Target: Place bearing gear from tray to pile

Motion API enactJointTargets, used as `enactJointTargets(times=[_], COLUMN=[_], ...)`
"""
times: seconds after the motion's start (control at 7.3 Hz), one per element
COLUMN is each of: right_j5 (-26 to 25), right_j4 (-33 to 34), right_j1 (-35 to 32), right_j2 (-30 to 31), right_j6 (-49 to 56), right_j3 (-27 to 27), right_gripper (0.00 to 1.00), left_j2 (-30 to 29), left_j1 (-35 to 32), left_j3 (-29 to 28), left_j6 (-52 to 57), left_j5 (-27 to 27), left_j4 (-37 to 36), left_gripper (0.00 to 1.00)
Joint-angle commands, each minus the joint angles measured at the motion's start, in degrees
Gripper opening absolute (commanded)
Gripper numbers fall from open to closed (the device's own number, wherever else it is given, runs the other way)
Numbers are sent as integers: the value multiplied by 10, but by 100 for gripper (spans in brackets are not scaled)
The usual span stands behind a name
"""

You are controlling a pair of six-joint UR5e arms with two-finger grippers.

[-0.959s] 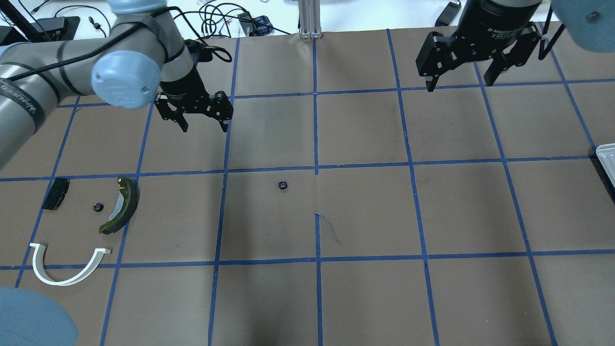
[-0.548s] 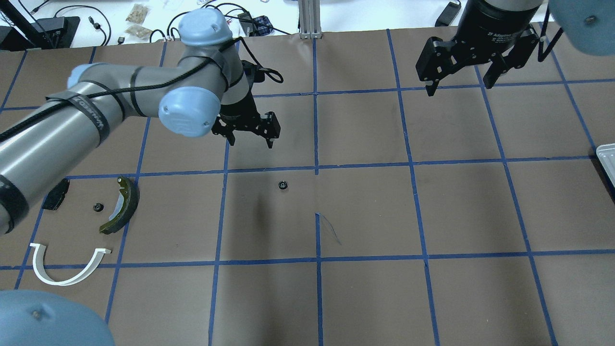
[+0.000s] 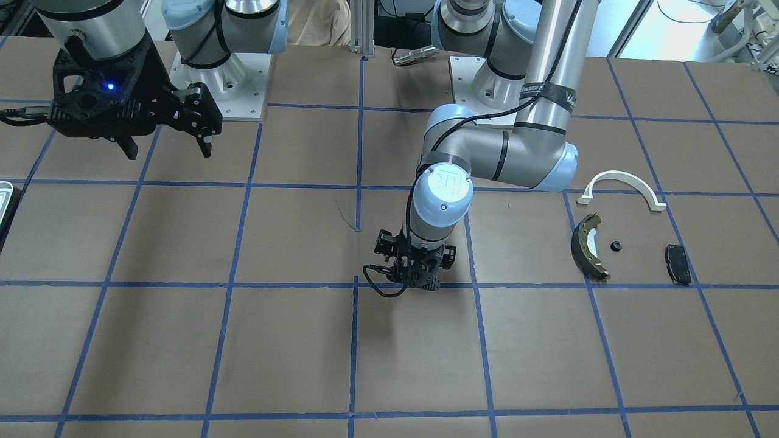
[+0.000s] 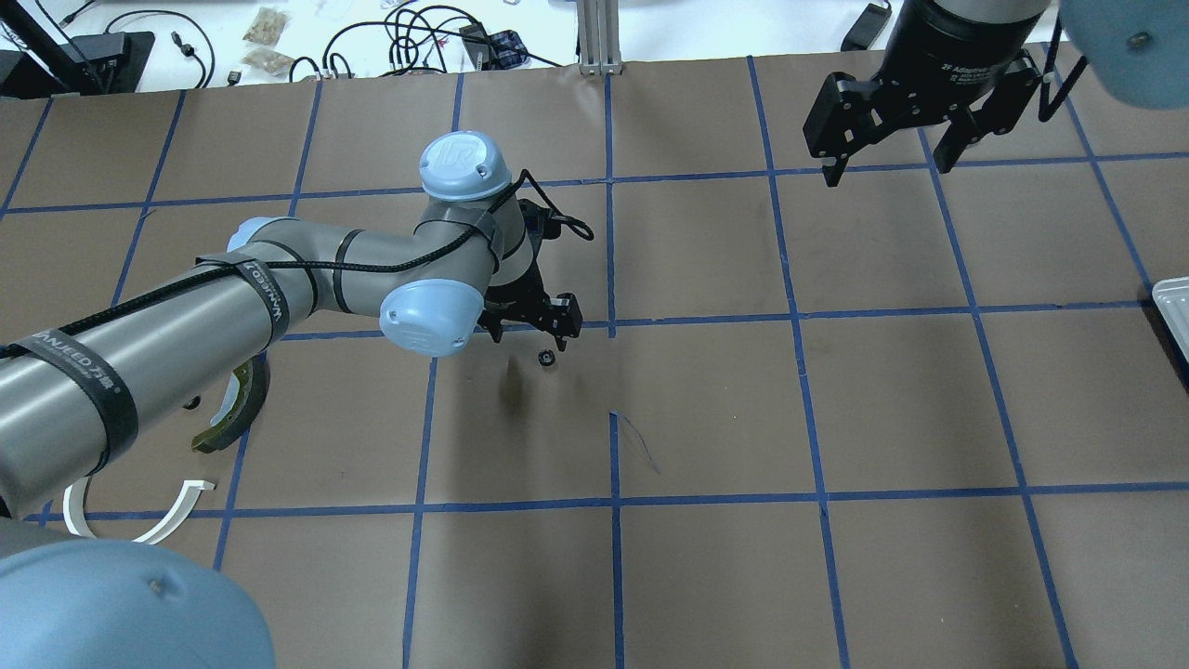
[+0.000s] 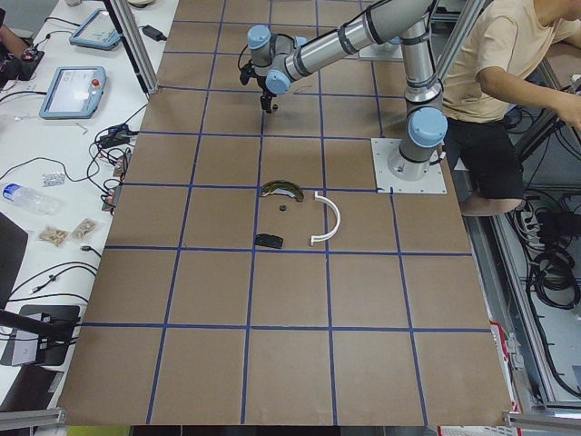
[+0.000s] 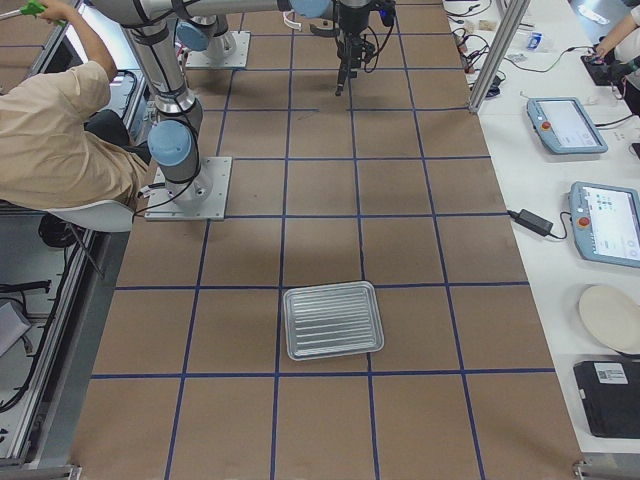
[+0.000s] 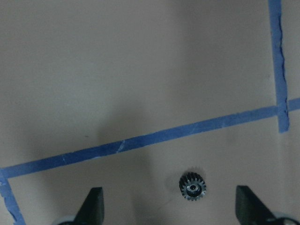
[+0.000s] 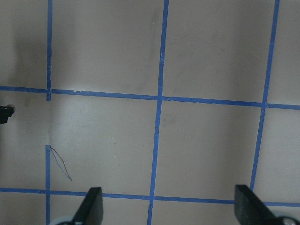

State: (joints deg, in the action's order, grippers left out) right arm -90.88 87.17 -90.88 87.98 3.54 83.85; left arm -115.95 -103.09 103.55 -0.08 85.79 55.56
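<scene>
**Front view:** My two tools work over one counter (image 3: 292,365). The left tool (image 3: 417,281) hangs low at mid-counter. The right tool (image 3: 169,149) is high, spread and empty. The pile counts one olive brake shoe (image 3: 587,246), one white arch (image 3: 621,182), one black pad (image 3: 678,263) and one pile gear (image 3: 616,246). A joint cap (image 3: 447,182) on my left arm reads "UR".

**Overhead:** A loose bearing gear (image 4: 547,357) lies on the bare counter just beside a fingertip of my left tool. It is well apart from the tray (image 4: 1172,307) and from the pile. An arm strap (image 4: 79,358) reads "WANJEED", and the right tool's body is marked "2F Adaptive".

**Right side:** One ribbed, silvery tray (image 6: 333,320) lies flat, far from both tools.

**Left wrist:** The toothed loose bearing gear (image 7: 192,186) sits between my left tool's spread fingertips (image 7: 93,204), nearer the view's right one. It touches neither tip and lies just under a blue tape line (image 7: 140,140).

**Right wrist:** The right tool's fingers (image 8: 93,204) stand wide apart over taped squares.
</scene>
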Motion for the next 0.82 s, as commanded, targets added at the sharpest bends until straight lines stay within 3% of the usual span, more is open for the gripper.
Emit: enactJointTargets(times=[0.0, 0.55, 0.69], right_j5=[-1, 0, -1], right_j4=[-1, -1, -1], right_j1=[0, -1, -1], right_j2=[0, 0, 0], right_j6=[-2, -2, -2], right_j3=[0, 1, 1], right_gripper=[100, 100, 100], left_j2=[-7, -9, -12], left_j1=[-12, -13, -13], left_j3=[2, 7, 7], left_j6=[0, 2, 0], left_j5=[1, 3, 3], left_j4=[-8, -9, -9], left_gripper=[82, 70, 53])
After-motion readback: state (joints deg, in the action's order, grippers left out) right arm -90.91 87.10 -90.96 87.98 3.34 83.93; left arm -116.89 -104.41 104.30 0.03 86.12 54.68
